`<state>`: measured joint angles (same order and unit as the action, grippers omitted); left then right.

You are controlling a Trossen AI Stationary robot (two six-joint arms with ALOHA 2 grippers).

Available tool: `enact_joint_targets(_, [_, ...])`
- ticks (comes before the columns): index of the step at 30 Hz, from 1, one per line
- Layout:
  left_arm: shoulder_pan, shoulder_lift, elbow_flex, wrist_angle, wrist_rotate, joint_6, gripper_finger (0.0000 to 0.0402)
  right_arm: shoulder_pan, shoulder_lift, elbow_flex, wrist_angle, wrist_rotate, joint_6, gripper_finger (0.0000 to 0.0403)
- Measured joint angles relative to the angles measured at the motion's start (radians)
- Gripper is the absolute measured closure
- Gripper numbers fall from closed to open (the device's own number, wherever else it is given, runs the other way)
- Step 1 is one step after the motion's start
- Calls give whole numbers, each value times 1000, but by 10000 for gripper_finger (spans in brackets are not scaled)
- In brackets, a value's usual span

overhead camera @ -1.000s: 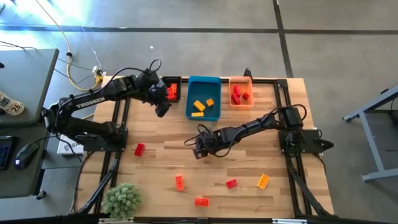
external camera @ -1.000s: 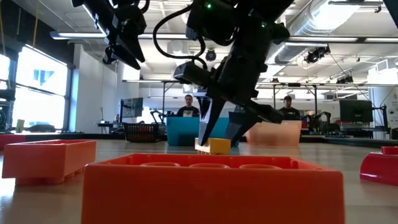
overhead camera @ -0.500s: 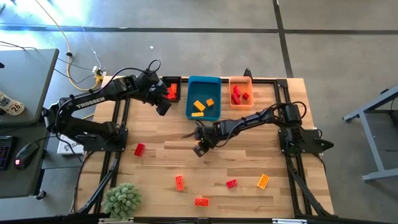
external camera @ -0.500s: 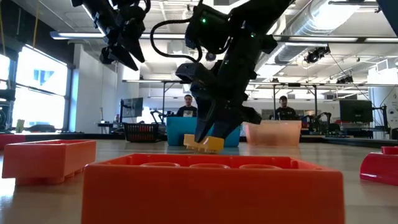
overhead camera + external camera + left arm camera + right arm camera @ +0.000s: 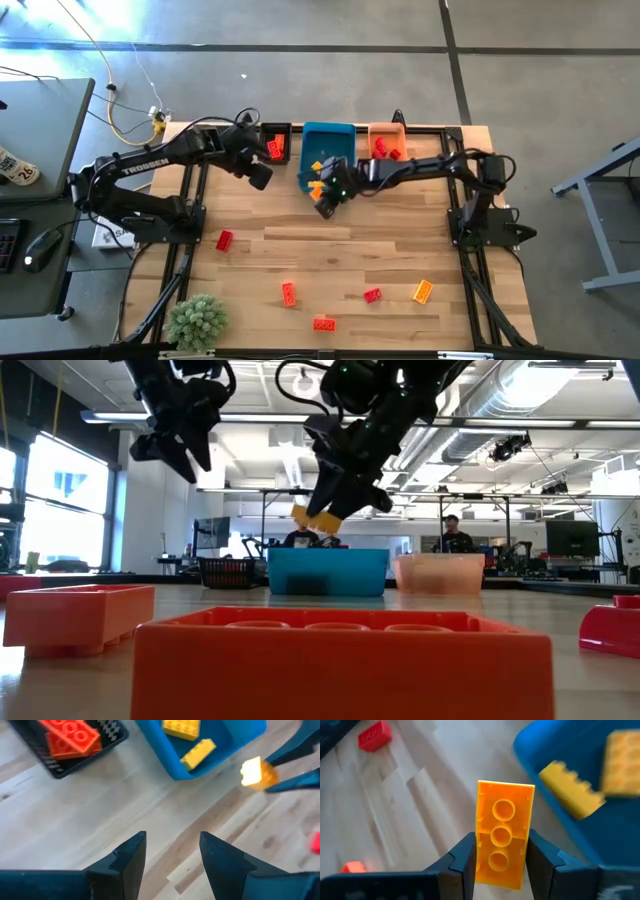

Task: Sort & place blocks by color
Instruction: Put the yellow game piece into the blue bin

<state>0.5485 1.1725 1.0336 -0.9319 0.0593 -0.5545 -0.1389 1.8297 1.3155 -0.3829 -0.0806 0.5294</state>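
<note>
A small yellow-orange studded plastic brick point(image 5: 503, 836) is clamped by its long sides in the right gripper point(image 5: 324, 193), above the blue rectangular bin's point(image 5: 345, 131) near edge. Light, rigid and smooth, it is best pinched across flat flanks. The left gripper point(image 5: 171, 851) hangs spread, empty, beside the black bin point(image 5: 283, 128).

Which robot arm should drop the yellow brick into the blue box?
The right arm. Its gripper already holds the yellow-orange brick up by the blue bin. The left gripper is open and empty, near the black bin.
</note>
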Motion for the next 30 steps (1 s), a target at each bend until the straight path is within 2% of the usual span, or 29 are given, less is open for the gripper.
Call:
enact_joint_targets(12, [-119, 0, 0, -133, -167, -199, 227, -156, -10, 0, -1, 53, -226, 290])
enact_joint_targets(20, [-214, 0, -50, -173, -176, -361, 227, -224, 4, 2, -15, 74, -364, 288])
enact_joint_targets(30, [-346, 0, -162, -175, -175, -590, 227, -244, 36, 2, -5, 72, -471, 287])
